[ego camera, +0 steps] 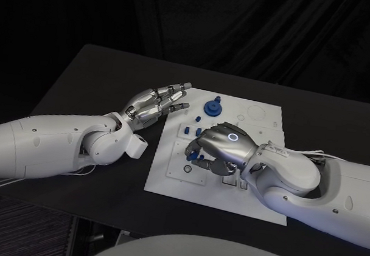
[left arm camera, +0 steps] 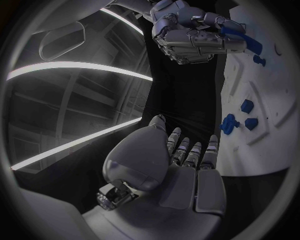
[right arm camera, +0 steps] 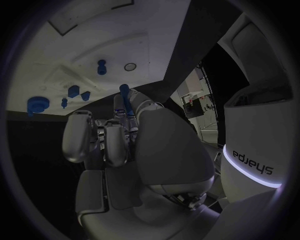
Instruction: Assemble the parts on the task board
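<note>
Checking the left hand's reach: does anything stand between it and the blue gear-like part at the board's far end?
Nothing visible does. The left hand hovers open beside the task board; bare board separates it from the blue gear-like part.

Right hand covers the task board middle; parts beneath it hidden. Blue part in its fingers largely hidden, shape unclear. Small blue pieces near the board's left edge too small to identify.

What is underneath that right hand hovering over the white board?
The right hand holds a long blue part above the task board. Small blue pieces peek out by its fingers; whatever lies on the board directly beneath the palm is covered.
</note>
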`<action>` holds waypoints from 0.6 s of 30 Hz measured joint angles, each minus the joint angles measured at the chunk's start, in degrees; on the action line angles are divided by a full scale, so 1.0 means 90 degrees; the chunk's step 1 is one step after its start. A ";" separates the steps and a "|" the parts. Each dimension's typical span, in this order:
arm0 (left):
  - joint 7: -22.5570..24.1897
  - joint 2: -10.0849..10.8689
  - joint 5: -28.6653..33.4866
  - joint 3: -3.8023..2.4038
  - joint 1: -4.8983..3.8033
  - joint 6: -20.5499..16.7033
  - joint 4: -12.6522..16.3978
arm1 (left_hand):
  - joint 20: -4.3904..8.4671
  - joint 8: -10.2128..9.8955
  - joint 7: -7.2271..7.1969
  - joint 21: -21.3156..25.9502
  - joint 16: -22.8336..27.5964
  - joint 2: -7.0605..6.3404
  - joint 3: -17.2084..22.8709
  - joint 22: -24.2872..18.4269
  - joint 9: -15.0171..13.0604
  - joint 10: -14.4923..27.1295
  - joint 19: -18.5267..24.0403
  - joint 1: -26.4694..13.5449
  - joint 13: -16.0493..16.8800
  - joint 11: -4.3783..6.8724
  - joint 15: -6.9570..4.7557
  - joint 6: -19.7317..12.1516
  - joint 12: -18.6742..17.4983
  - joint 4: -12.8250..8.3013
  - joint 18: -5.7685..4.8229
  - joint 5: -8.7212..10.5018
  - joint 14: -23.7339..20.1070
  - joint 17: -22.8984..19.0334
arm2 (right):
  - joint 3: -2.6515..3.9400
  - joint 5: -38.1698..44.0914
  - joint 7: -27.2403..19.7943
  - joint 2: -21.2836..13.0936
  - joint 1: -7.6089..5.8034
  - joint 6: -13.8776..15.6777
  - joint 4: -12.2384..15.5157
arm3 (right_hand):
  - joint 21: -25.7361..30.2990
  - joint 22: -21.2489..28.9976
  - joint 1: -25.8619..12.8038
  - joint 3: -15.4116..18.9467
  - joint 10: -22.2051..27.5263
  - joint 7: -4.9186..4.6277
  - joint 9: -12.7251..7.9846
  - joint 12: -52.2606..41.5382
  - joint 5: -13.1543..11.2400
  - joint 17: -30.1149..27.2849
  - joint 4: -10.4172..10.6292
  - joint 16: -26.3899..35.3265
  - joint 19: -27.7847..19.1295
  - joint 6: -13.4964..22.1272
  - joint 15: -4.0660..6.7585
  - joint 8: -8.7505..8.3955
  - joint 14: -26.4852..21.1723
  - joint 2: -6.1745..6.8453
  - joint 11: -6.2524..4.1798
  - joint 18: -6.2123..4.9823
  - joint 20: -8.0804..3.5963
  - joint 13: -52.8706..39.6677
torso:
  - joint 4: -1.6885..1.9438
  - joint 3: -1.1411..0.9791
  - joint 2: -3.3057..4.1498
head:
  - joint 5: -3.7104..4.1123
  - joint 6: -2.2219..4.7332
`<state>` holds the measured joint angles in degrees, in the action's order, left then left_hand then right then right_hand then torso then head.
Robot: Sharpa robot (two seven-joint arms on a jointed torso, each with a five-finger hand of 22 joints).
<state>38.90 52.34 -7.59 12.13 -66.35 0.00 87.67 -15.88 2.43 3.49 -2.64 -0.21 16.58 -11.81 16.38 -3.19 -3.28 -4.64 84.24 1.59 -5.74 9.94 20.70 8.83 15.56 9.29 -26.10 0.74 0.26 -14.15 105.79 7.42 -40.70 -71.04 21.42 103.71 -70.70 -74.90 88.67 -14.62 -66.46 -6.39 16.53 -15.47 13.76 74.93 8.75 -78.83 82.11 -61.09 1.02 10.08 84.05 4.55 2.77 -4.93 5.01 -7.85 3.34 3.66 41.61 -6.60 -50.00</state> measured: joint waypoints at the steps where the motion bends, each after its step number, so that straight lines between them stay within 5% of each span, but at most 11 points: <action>1: 0.0000 0.0000 0.0000 0.0000 0.0002 0.0001 -0.0005 | 0.0000 0.0000 0.0000 0.0000 0.0000 0.0000 0.0000 0.0000 0.0000 0.0000 0.0000 0.0000 0.0000 0.0000 0.0000 0.0000 0.0000 0.0000 0.0000 0.0000 0.0000 0.0000 | 0.0000 0.0022 -0.0001 0.0031 0.0021 -0.0024 -0.0022 | 0.0000 0.0000 0.0000 0.0000 0.0000 0.0000 0.0000 0.0000 0.0000 0.0000 0.0000 0.0000 -0.0015 0.0000 0.0000 0.0001 0.0000 0.0000 0.0000 0.0000 -0.0015 0.0000 | 0.0002 -0.0001 0.0000 | -0.0009 0.0000; 18: -0.0003 -0.0051 0.0000 0.0001 0.0008 0.0026 -0.0044 | 0.0000 0.0000 0.0000 0.0000 0.0000 0.0000 0.0018 0.0001 0.0000 0.0000 0.0000 0.0000 0.0000 0.0000 0.0000 0.0000 0.0000 0.0018 0.0000 0.0000 0.0000 0.0000 | 0.0000 0.0251 -0.0008 0.0164 0.0148 -0.0367 -0.0180 | 0.0097 -0.0005 0.0007 0.0000 0.0000 0.0033 0.0000 0.0062 -0.0004 -0.0030 -0.0035 0.0060 -0.0046 -0.0033 0.0000 0.0003 0.0000 0.0009 0.0002 0.0000 0.0002 0.0001 | -0.0004 -0.0005 0.0006 | -0.0018 0.0000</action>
<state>38.87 51.88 -7.59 12.15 -66.28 0.23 87.28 -15.88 2.44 3.49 -2.64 -0.22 16.58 -11.66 16.38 -3.19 -3.28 -4.64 84.24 1.59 -5.74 9.94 20.69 8.83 15.73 9.29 -26.10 0.74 0.26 -14.15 108.05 7.35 -39.22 -69.71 18.12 102.08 -69.83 -74.95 88.74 -14.62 -66.46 -6.09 16.53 -14.91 13.72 74.66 8.43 -78.29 81.69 -61.39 1.02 10.11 84.05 4.63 2.79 -4.92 5.03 -7.84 3.31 3.61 41.67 -6.76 -50.00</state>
